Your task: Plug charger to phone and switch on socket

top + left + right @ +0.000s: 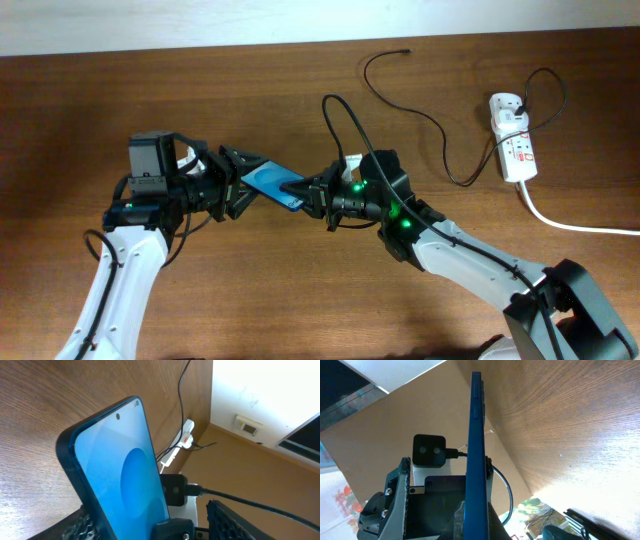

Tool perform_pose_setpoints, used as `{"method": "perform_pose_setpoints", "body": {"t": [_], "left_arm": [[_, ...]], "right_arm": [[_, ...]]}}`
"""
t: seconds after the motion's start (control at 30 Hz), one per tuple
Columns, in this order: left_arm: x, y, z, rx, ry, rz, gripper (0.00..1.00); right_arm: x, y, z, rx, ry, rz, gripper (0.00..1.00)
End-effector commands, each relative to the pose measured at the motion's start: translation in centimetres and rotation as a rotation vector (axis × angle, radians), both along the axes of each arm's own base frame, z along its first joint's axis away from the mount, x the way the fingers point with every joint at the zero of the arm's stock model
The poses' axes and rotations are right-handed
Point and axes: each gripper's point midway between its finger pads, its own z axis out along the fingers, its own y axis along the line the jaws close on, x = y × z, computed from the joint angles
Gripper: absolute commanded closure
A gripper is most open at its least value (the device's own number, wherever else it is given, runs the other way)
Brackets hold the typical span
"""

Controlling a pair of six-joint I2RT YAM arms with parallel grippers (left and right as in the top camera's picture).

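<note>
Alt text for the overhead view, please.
Over a wooden table, the right gripper holds one end of a blue-screened phone and the left gripper is closing around the other. The black charger cable lies loose at upper right, its tip unplugged, leading to the white socket strip.

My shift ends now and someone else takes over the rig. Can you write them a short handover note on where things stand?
Left pincer: still open, closing around the phone, at one end.
Right pincer: shut on the opposite end, and it alone holds the phone tilted up off the table.
Charger: lies on the table, with no pincer on it. Its connector tip is free near the far edge, and the cable runs towards the socket at the right.
Done: phone lifted.
Left: plug the tip into the phone and switch on the socket. The switch position is too small to read.
</note>
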Motion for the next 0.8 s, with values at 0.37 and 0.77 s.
{"method": "perform_pose_setpoints", "body": {"t": [0.37,0.77], "left_arm": [[0.1,0.1,-0.3,-0.075,0.144,0.114,0.49],[-0.2,-0.7,-0.4,-0.071,0.144,0.091,0.68]], "right_arm": [[-0.4,1.5,3.5,0.076,-0.138,0.039,0.96],[-0.8,1.9,3.4,0.083,-0.113,0.041,0.96]]}}
